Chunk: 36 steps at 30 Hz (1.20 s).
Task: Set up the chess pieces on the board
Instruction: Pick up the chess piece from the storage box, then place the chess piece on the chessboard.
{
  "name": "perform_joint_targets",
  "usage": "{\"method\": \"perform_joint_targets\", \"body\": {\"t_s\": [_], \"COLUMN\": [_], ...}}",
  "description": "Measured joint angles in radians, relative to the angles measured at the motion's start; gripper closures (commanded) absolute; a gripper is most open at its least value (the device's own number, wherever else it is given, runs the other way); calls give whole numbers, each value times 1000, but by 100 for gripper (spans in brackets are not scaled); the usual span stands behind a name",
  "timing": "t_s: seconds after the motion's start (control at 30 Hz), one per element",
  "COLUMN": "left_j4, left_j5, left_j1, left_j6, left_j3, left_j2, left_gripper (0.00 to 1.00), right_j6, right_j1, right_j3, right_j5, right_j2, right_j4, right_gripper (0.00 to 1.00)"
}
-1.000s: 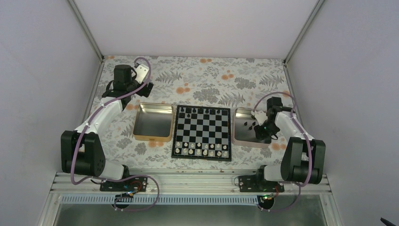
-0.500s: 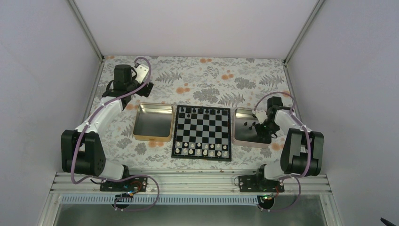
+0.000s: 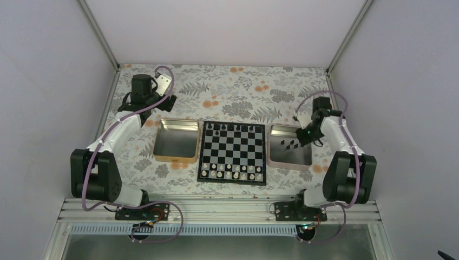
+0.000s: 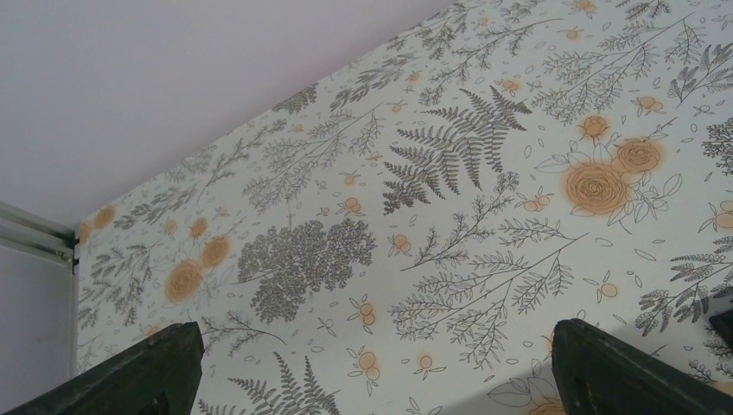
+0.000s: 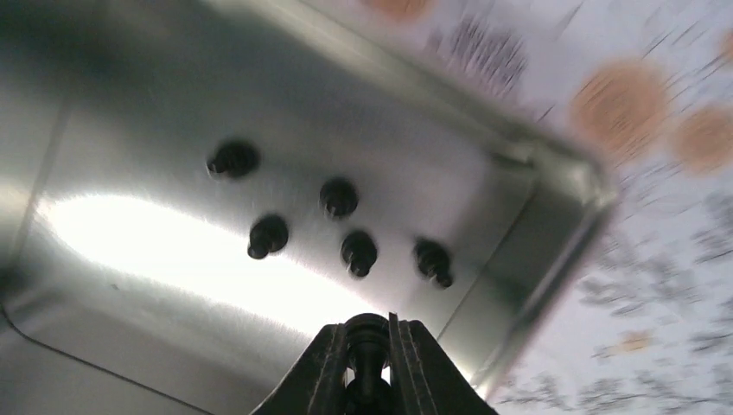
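Nearest the bases, white pieces (image 3: 231, 170) line the front rows of the board (image 3: 232, 152), with a few chess pieces (image 3: 234, 128) on its far row. Beside it sit a gold tray (image 3: 176, 158) on the left and a silver tray (image 5: 553, 173) on the right, holding five more. Floral table (image 3: 243, 89), lilac walls (image 3: 216, 27). Above that tray the right fingers (image 5: 367, 333) pinch one black piece (image 5: 369, 385); the left fingers (image 4: 372, 372), far back, gape empty.

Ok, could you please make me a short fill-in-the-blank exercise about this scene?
1. The right gripper is shut on a ___ chess piece.
2. ___ more black pieces lie in the silver tray.
3. The gold tray lies to the ___ of the board.
Missing words: black, five, left.
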<state>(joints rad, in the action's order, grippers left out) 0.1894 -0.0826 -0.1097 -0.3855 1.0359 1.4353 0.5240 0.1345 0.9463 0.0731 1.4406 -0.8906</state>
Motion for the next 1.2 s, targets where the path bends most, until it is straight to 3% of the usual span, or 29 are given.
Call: {"method": "perform_joint_targets", "body": {"t_s": [0.23, 0.43, 0.73, 1.2], "left_j4": [0, 0, 0, 0], "left_j5": [0, 0, 3, 5], "left_j1": [0, -8, -24, -28], "left_j6": [0, 0, 0, 0], "left_j3": [0, 0, 0, 0], "left_j2": [0, 0, 0, 1], "left_gripper": [0, 0, 0, 0], "right_j6": [-1, -5, -6, -5], "right_j1": [-104, -263, -411, -437], "right_j3": [275, 441, 473, 473], "right_j5": [32, 54, 102, 133], "right_j2": [41, 227, 435, 473], "right_j4": [-82, -74, -18, 23], "right_gripper": [85, 85, 84, 83]}}
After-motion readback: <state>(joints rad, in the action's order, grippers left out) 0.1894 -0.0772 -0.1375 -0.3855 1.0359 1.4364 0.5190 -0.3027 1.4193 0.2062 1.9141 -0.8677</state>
